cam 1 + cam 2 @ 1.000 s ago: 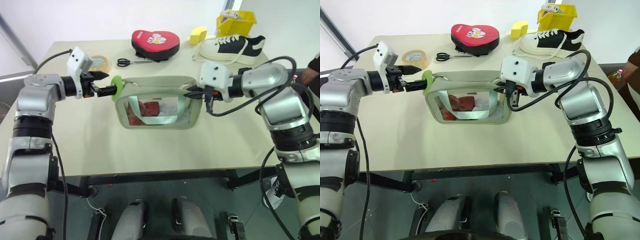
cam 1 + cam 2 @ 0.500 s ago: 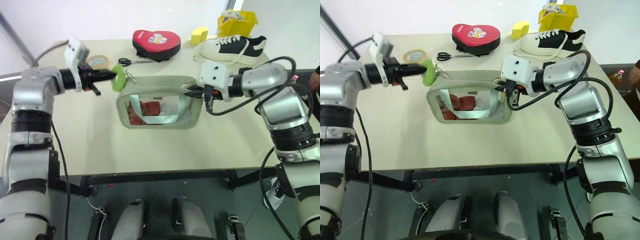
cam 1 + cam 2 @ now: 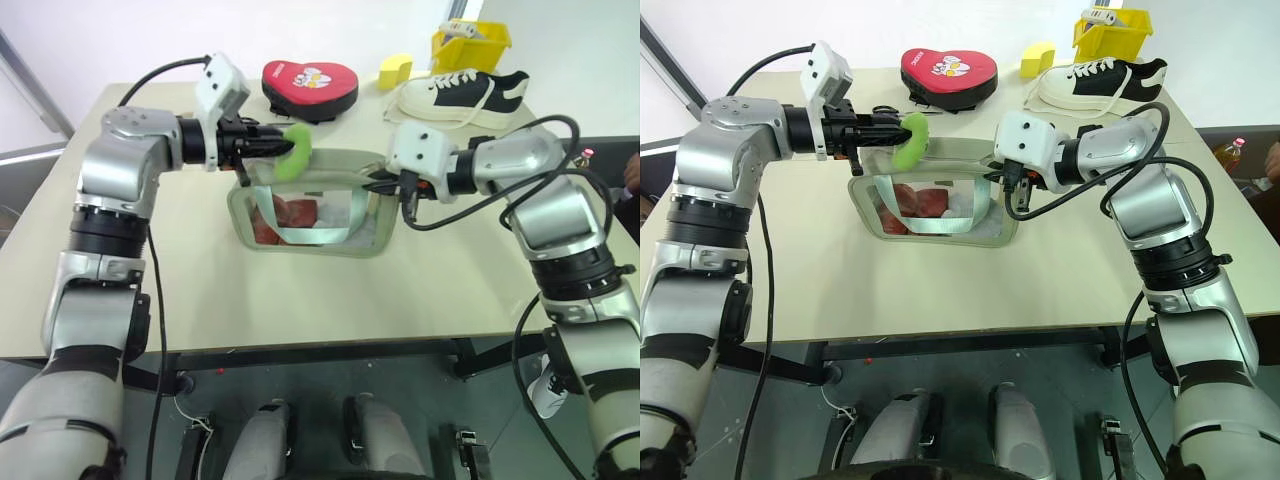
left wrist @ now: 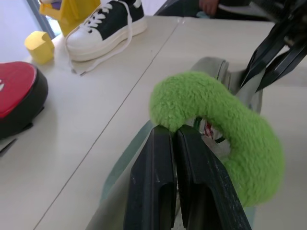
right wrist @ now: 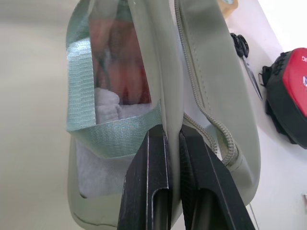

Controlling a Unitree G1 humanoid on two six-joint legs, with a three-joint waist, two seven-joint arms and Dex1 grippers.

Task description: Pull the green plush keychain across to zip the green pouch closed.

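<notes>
The pale green pouch (image 3: 340, 161) stands mid-table, its clear window showing red and pale items. My left gripper (image 4: 173, 130) is shut on the edge of the green plush keychain (image 4: 216, 120), a fuzzy lime curl held over the pouch's top near its left part (image 3: 293, 155). The zipper pull under the plush is partly hidden. At the pouch's right end my right gripper (image 5: 172, 132) is shut on the fabric edge of the pouch (image 5: 211, 72), beside the zipper track; in the left eye view it sits at the right end (image 3: 386, 184).
Behind the pouch lie a red heart-shaped case (image 3: 310, 85), a yellow block (image 3: 396, 70), a black-and-white sneaker (image 3: 460, 92) and a yellow bin (image 3: 470, 42). Scissors (image 3: 880, 112) peek out behind my left arm. A person's hand (image 3: 630, 172) shows at the right edge.
My left gripper closed on the plush keychain and carried it rightward, from beyond the pouch's left end to over its top. The right gripper kept its hold and place.
</notes>
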